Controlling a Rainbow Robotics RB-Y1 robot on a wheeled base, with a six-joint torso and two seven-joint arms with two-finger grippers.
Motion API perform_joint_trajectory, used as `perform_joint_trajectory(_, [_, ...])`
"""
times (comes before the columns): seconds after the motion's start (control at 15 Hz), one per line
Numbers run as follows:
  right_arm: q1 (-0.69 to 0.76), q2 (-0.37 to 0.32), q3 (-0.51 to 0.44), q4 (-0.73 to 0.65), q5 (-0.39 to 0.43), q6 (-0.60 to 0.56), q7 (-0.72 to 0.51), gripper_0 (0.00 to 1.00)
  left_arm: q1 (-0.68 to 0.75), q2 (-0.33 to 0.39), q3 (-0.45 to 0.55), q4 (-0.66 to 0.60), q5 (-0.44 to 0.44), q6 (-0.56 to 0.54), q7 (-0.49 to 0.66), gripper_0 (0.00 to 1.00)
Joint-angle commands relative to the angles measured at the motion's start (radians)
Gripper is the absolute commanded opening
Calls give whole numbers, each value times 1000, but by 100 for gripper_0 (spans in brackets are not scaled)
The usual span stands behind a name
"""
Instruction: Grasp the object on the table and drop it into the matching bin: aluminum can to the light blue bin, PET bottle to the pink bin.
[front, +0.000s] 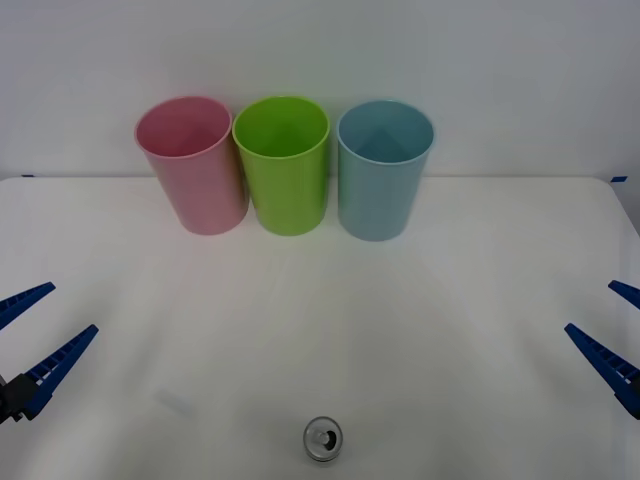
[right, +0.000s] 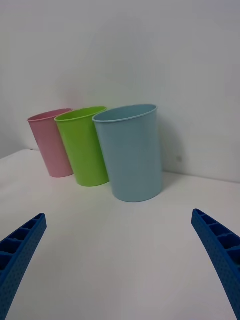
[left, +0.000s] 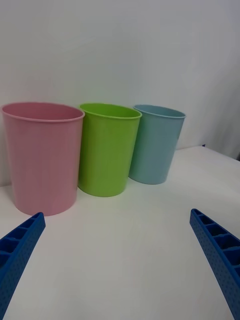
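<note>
Closest to the robot, the aluminum can (front: 323, 440) stands upright on the white tabletop (front: 450, 330), right at the near edge and about midway between the two arms, its shiny round top and pull-tab facing up. Nothing touches it. A little farther out and off to either side, the two grippers hang over the bare surface, well apart from the can and from each other. The left gripper (front: 32, 335) sits at the left edge of the front view with its blue ribbed fingers (front: 60, 362) spread wide, nothing between them; from its own wrist camera the two fingers (left: 20, 250) stand at the corners with open tabletop in the gap. The right gripper (front: 612, 325) mirrors it at the right edge, its fingers (front: 600, 362) likewise spread wide and empty, and its wrist camera shows the same open stance with the fingers (right: 220, 250) far apart. Beyond all this, toward the far side of the tabletop and in front of a plain pale wall, three tall tapered cups stand upright in a tight row. The pink bin (front: 192, 165) is on the left, a lime green cup (front: 284, 165) is in the middle, just beside it, and the light blue bin (front: 382, 170) is on the right, with a narrow gap from the green one. All three look empty as far as their insides can be seen.
</note>
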Motion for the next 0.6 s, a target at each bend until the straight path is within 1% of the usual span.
perform_joint_trajectory(0.07, [0,0,0,0,0,0,0,100,0,0,0,0,0,0,0,100])
perform_joint_trajectory(0.13, [4,23,-3,6,-1,2,0,100,0,0,0,0,0,0,0,100])
perform_joint_trajectory(0.4, [18,19,1,-19,-6,18,0,100,0,0,0,0,0,0,0,100])
perform_joint_trajectory(0.6, [48,-40,43,-19,-17,10,9,100,0,0,0,0,0,0,0,100])
